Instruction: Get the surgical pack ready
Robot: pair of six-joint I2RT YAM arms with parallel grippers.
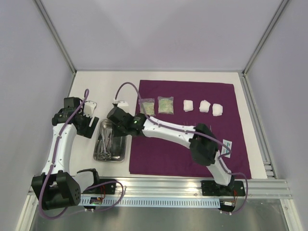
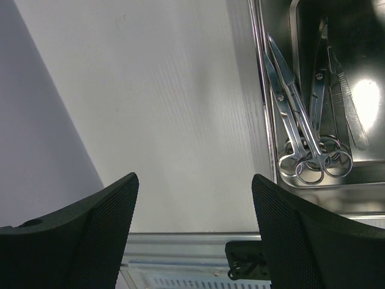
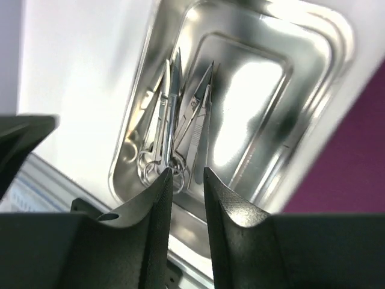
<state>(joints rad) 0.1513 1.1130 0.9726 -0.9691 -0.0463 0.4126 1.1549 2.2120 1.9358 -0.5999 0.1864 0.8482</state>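
Sheet (image 1: 192, 149): purple, flat, over the right part of the bench (image 1: 103, 89).
Tray (image 1: 121, 157): steel, beside the sheet's left edge.
Scissors (image 2: 289, 114), tweezers (image 2: 350, 111): in tray.
Packets (image 1: 147, 107): two, on the sheet along its far edge.
Gauze (image 1: 205, 106): three pads, right of the packets.
Right claw (image 3: 187, 174): above the tray, narrowly parted, gripping nothing.
Left claw (image 2: 194, 180): over bare bench left of the tray, wide, empty.

Table (image 1: 96, 86) in front of me: white top. Directly on it, purple cloth (image 1: 159, 159) spread flat at right; steel tray (image 1: 110, 159) just beside cloth's left edge.
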